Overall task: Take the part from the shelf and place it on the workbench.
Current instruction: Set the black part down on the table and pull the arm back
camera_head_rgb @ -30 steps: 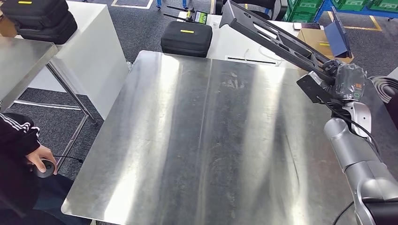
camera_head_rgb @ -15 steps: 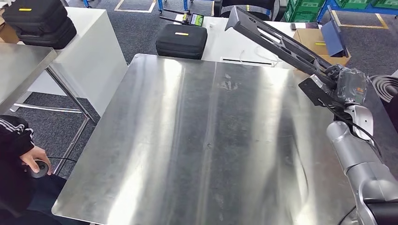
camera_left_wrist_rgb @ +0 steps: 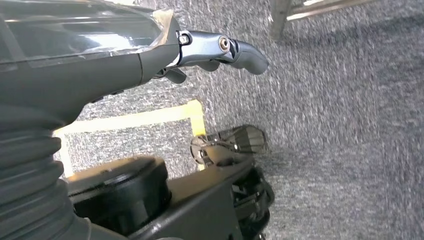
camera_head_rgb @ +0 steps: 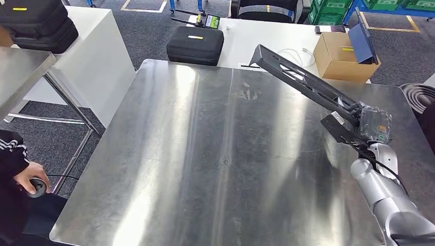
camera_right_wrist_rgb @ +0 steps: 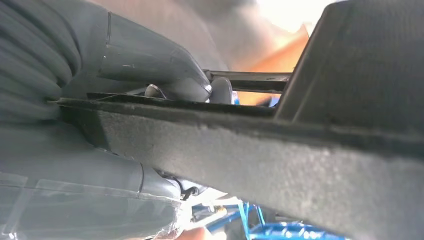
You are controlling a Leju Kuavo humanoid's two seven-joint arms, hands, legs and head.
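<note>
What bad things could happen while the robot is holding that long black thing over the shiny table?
1. The right hand grips the long black part only at one end, so the far end may sag or twist loose.
2. The far end hangs near the cardboard box and could bump it if the arm swings.
3. The workbench is smooth metal, so the part might slide or clang if set down tilted.

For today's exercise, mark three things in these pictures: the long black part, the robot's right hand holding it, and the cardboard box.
long black part (camera_head_rgb: 302, 82), head view, middle of its slotted length above the workbench.
right hand (camera_head_rgb: 370, 125), head view, the covered back of the hand gripping the part's near end.
cardboard box (camera_head_rgb: 336, 59), head view, its front face.
</note>
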